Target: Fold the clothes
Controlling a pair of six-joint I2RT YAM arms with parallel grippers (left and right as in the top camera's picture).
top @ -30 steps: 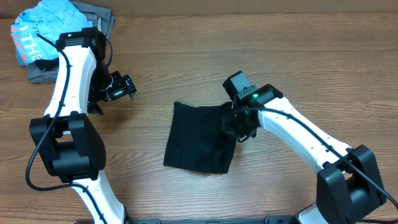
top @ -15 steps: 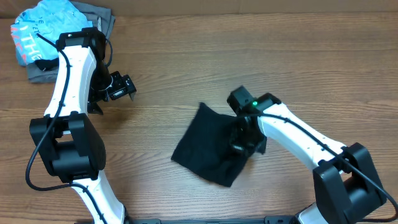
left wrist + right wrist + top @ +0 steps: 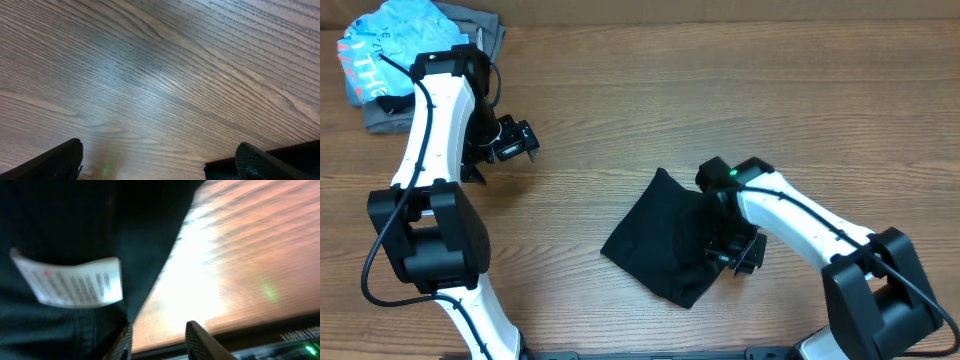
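Observation:
A black garment (image 3: 665, 235) lies folded and skewed on the wooden table (image 3: 620, 90), right of centre. My right gripper (image 3: 738, 255) is low at its right edge. In the right wrist view the dark cloth (image 3: 75, 225) with a white care label (image 3: 75, 282) fills the left side. The right fingers (image 3: 157, 340) stand apart with bare wood between them, and the left finger touches the cloth edge. My left gripper (image 3: 515, 140) hovers over bare table at the left, away from the garment. Its fingers (image 3: 160, 160) are wide open and empty.
A pile of clothes (image 3: 390, 50), light blue on grey, sits at the far left corner behind the left arm. The table's front edge runs close below the black garment.
The right gripper has moved toward the front right, dragging and rotating the black garment with it. The left arm has not moved.

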